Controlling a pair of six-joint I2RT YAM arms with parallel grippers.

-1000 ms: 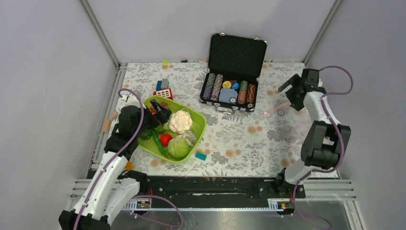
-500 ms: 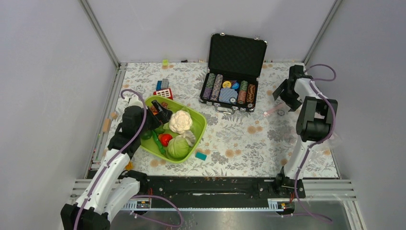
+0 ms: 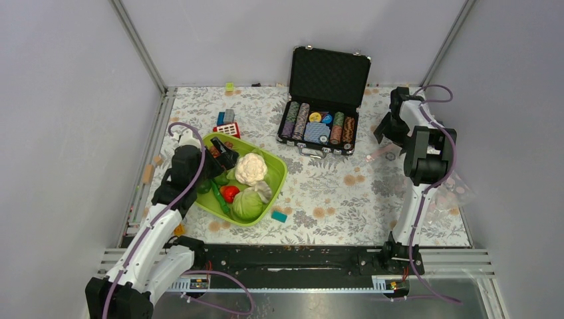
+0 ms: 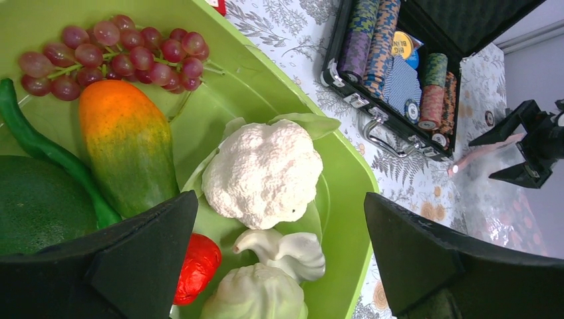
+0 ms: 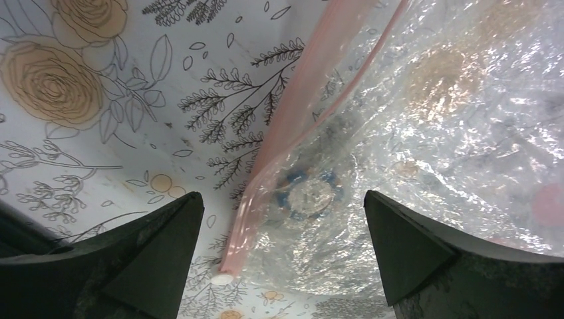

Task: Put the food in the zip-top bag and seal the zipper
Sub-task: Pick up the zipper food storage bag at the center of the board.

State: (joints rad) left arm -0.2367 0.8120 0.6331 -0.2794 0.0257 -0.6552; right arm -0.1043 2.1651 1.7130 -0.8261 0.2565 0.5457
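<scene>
The food lies in the lime-green tray [image 3: 276, 181]: white cauliflower [image 4: 263, 173], pale green cabbage [image 4: 256, 296], red tomato [image 4: 198, 262], orange fruit [image 4: 126, 143], dark green fruit [image 4: 36, 206], green pod [image 4: 40, 143] and grapes [image 4: 120, 56]. My left gripper [image 4: 281, 194] hangs open and empty over the tray [image 3: 225, 154], above the cauliflower. The clear zip-top bag [image 5: 452, 133] lies flat at the table's right [image 3: 445, 193]. Its pink zipper [image 5: 279, 139] runs diagonally [image 3: 378, 153]. My right gripper [image 5: 283, 193] is open and empty just above the zipper's end [image 3: 384, 129].
An open black case [image 3: 326, 100] of poker chips stands at the back centre. Building blocks [image 3: 226, 121] lie behind the tray and a teal block [image 3: 279, 216] in front of it. A blue-white chip [image 5: 306, 196] shows through the bag.
My right arm has swung its gripper left and down over the zipper's end. My left arm has barely moved.
</scene>
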